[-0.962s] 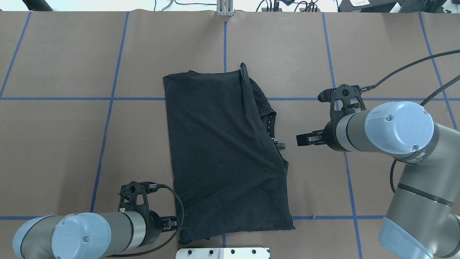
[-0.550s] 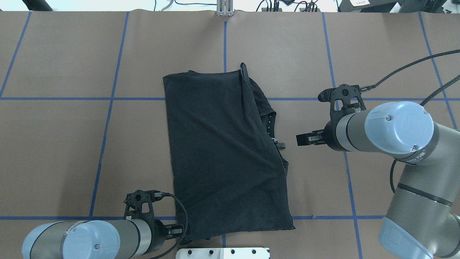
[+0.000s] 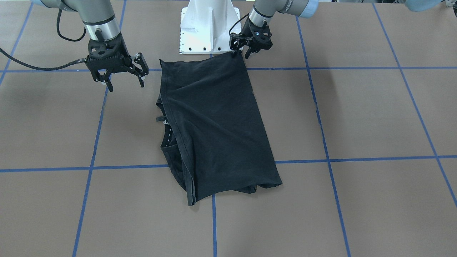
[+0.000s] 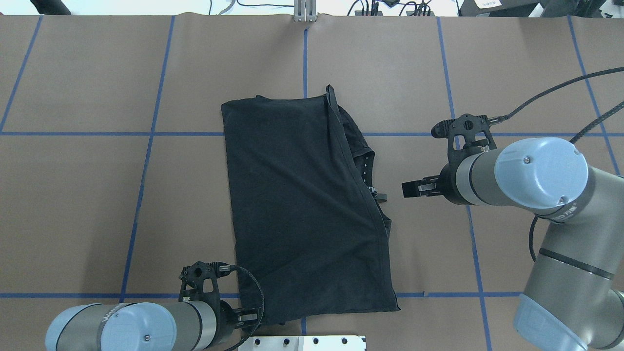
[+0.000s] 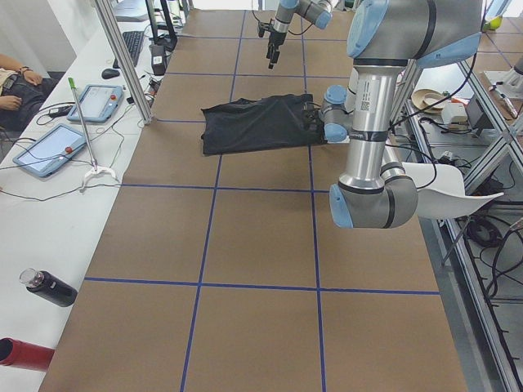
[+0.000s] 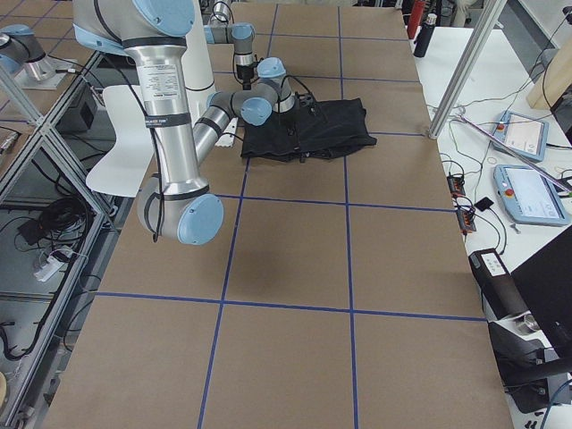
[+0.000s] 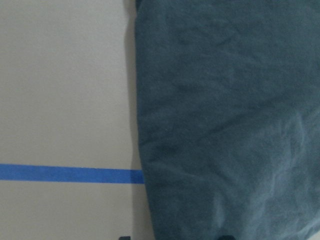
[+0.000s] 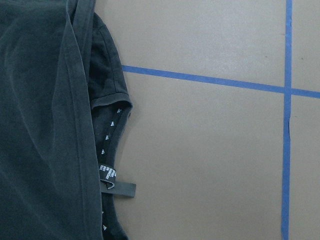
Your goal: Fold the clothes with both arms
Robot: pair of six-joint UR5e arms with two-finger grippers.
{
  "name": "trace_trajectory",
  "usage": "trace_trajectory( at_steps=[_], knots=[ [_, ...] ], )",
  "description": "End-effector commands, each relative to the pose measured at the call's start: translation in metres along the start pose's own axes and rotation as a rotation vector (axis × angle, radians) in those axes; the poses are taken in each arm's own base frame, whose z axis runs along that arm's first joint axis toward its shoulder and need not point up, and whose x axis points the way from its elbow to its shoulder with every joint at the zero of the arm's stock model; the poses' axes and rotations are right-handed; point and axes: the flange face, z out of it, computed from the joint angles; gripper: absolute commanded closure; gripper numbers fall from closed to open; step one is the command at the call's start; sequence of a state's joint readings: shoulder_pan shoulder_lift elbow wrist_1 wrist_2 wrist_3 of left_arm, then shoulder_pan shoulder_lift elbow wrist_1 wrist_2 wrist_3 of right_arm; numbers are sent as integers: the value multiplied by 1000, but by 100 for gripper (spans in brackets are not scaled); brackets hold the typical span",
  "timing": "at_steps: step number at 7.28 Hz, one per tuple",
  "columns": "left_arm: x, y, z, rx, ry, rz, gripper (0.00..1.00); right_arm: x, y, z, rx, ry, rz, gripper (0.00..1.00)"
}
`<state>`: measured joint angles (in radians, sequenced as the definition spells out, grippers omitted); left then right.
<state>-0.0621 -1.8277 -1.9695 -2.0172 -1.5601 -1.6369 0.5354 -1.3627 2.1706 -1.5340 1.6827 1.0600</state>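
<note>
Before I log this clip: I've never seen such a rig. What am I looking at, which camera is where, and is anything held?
Two robot arms work at a table marked with blue tape. One camera looks down from behind the robot, one faces it, two watch from the table's ends, one rides each wrist. A black T-shirt, folded lengthwise, lies flat. The left gripper is open at its corner nearest the robot; the right gripper hangs open, apart. Nothing is held.
</note>
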Motion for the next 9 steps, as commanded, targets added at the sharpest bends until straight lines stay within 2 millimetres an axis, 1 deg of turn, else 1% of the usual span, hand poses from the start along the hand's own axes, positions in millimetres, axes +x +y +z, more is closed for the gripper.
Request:
trace_trajectory(
  at_steps=[1, 2, 3, 4, 5, 6, 7, 8, 9],
  knots=[
    [1, 1, 1, -1, 1, 0, 46, 0, 0, 0, 0, 0, 0, 0],
    [1, 1, 1, -2, 1, 0, 61, -1, 0, -1, 2, -3, 0, 0],
    [1, 1, 1, -4, 1, -1, 88, -1, -1, 0, 2, -1, 0, 0],
    [0, 0, 1, -1, -1, -1, 100, -1, -1, 0, 2, -1, 0, 0],
    [-2, -1, 1, 2, -3, -3, 100, -1, -1, -1, 4, -2, 0, 0],
    [-2, -8, -7, 14, 6, -6, 100, -2, -2, -1, 8, -1, -1, 0],
    [-13, -13, -18, 21, 4, -1, 100, -2, -1, 0, 9, 1, 3, 0],
    [-29, -22, -32, 35, -8, -5, 100, -5, 0, 1, 8, -1, 11, 0],
    [-44, -27, -42, 43, -21, -7, 100, -8, -2, 4, 7, 0, 16, 0]
  ],
)
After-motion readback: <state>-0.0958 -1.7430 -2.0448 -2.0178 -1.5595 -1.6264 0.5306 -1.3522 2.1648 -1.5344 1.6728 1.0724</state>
